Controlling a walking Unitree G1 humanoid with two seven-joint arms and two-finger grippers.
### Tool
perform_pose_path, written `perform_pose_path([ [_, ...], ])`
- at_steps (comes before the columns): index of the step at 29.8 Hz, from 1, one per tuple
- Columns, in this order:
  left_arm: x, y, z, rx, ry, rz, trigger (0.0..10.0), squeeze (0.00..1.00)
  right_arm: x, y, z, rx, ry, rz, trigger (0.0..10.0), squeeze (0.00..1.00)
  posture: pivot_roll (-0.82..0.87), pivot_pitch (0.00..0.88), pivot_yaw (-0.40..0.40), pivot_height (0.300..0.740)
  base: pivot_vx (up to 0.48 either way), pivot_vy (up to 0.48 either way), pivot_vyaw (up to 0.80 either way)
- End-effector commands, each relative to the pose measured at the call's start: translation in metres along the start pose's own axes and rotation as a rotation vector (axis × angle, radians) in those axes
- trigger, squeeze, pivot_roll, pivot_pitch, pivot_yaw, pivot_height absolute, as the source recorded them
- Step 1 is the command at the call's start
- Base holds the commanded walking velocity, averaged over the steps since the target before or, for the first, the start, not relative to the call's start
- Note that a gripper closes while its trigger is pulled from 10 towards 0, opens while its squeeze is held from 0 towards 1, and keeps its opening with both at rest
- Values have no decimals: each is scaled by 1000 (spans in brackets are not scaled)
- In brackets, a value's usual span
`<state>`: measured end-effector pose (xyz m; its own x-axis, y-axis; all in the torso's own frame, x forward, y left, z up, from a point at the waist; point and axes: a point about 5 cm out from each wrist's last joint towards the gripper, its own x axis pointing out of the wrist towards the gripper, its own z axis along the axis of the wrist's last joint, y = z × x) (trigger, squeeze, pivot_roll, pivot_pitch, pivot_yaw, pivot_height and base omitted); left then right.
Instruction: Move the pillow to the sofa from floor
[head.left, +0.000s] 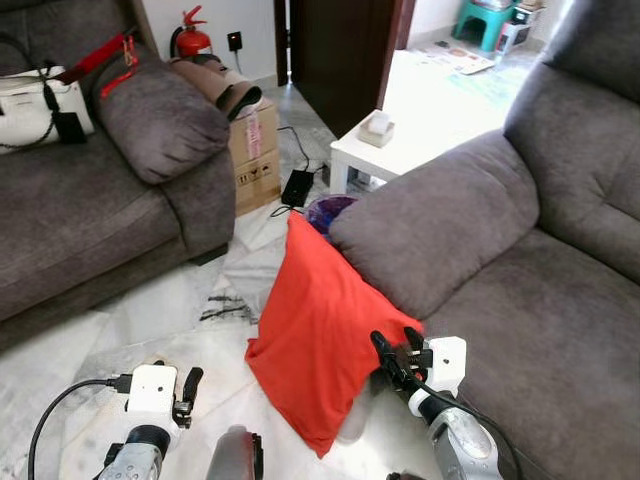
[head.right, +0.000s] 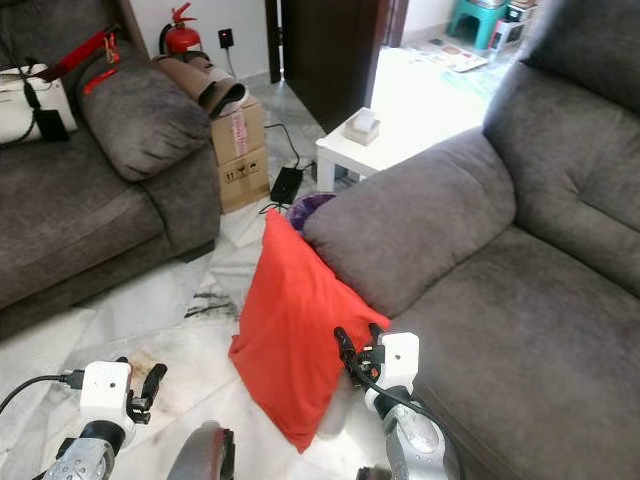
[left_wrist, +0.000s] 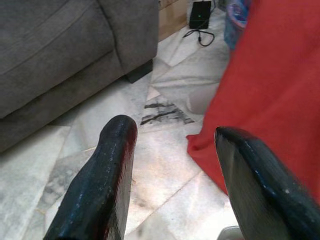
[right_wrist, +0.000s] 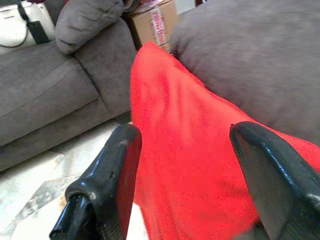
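Your red pillow (head.left: 318, 330) stands on the floor (head.left: 150, 320), leaning against the sofa (head.left: 520, 330) armrest. Your right tool (head.left: 398, 347) (fingers spread) seems just at its edge; your left tool (left_wrist: 170, 170) hovers nearby, spread.

Left arm: silver, raised low at the robot's left, white wrist block on top with a black cable trailing off. Left hand (head.left: 187, 392): two black fingers (left_wrist: 102, 180) spread apart, holding nothing.

Right arm: silver, reaching forward at the robot's right, white wrist block. Right hand (head.left: 397, 348): two black fingers (right_wrist: 111, 175) spread wide, holding nothing.
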<state>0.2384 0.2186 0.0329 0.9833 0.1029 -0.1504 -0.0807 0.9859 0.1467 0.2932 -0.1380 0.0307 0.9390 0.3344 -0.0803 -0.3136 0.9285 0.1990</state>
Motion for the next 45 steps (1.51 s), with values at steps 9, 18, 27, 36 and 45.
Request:
perform_pose_path([
  [9, -3, 2, -2, -3, 3, 8, 10000, 0, -6, -3, -7, 39, 10, -22, 10000, 0, 79, 185, 5, 630, 311, 0, 0],
  [18, -2, 0, -2, 6, 11, -11, 10000, 0, -6, -7, -8, 46, 23, -44, 10000, 0, 78, 186, 3, 630, 138, 0, 0],
  [27, -3, -2, -3, -21, 8, -21, 10000, 0, -4, -11, -7, 38, 43, -62, 10000, 0, 78, 188, 4, 630, 0, 0, 0],
  [36, -5, -3, -2, -46, 6, -6, 10000, 0, 3, -19, -3, 24, 79, -84, 10000, 1000, 93, 193, 6, 630, 0, 0, 0],
  [45, 3, -6, 20, -51, -70, -25, 10000, 0, 19, -22, 14, -73, 105, -61, 10000, 1000, 139, 213, 20, 630, 0, 0, 0],
])
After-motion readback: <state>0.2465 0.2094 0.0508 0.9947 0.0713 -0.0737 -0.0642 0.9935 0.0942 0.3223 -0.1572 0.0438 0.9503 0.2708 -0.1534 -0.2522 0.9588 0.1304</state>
